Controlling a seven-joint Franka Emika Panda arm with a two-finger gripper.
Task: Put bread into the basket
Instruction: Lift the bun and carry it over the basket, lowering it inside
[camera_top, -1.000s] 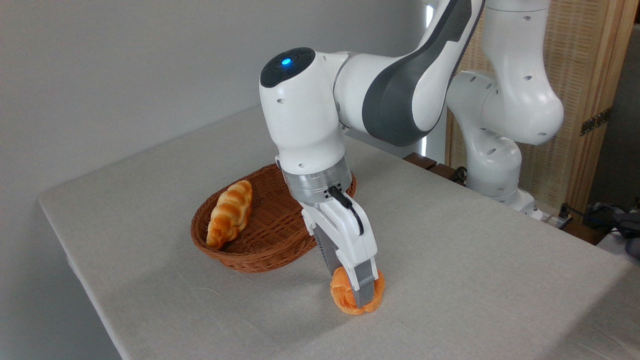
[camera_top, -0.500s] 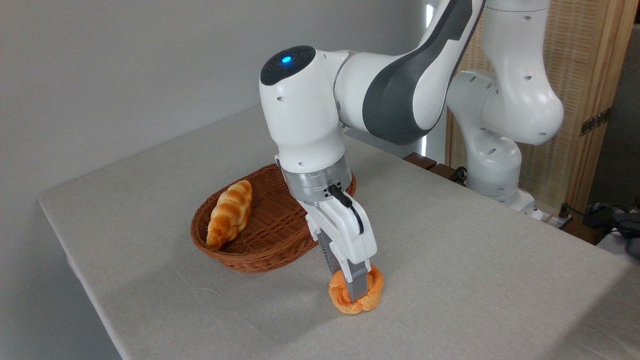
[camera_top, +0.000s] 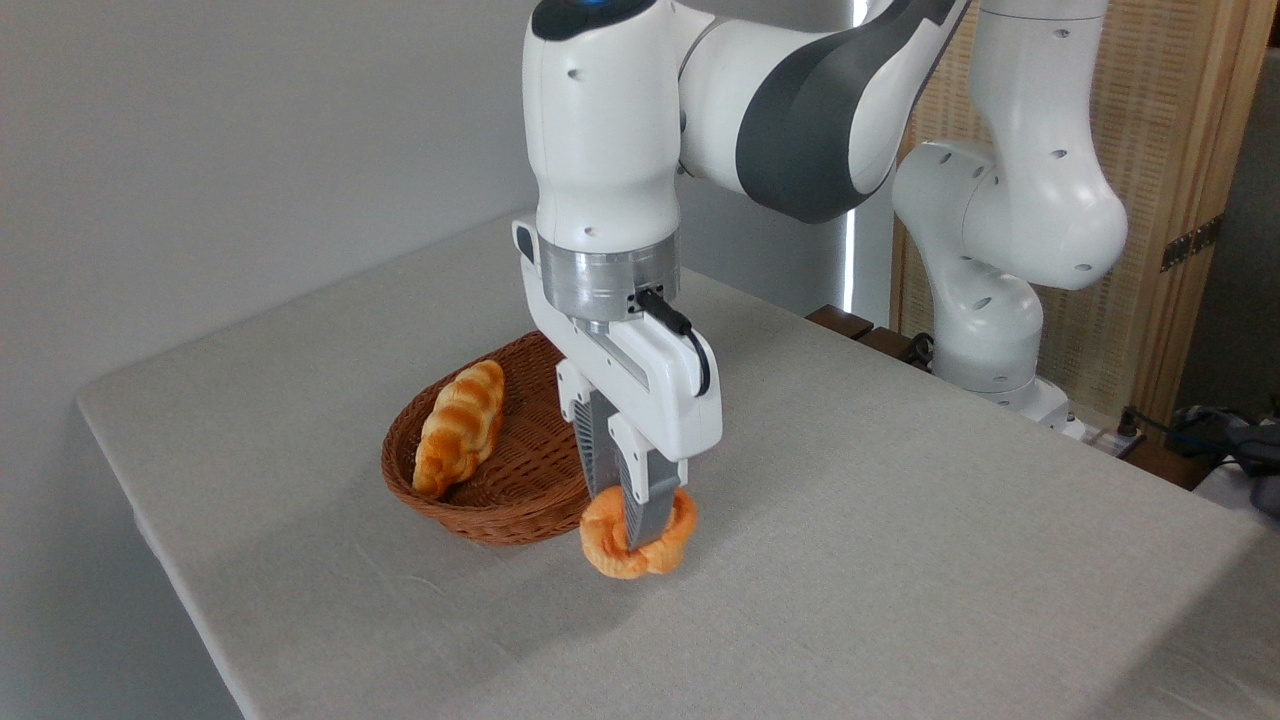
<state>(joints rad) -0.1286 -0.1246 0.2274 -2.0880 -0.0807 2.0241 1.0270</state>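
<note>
The bread (camera_top: 605, 540), a round orange-golden knotted bun, hangs just above the tablecloth, squeezed between my fingers. My gripper (camera_top: 632, 528) is shut on it and points straight down. The bun is at the near right rim of the basket (camera_top: 520, 470), an oval reddish-brown wicker basket, still outside it. The gripper body hides the basket's right end.
A long braided golden loaf (camera_top: 460, 425) lies in the left half of the basket. The table (camera_top: 900, 520) carries a grey cloth, with its left edge close beyond the basket. The arm's base (camera_top: 985, 340) stands at the back right, before a wooden screen.
The gripper has lifted the bun off the table and carried it left toward the basket. The wrist has risen and straightened to vertical.
</note>
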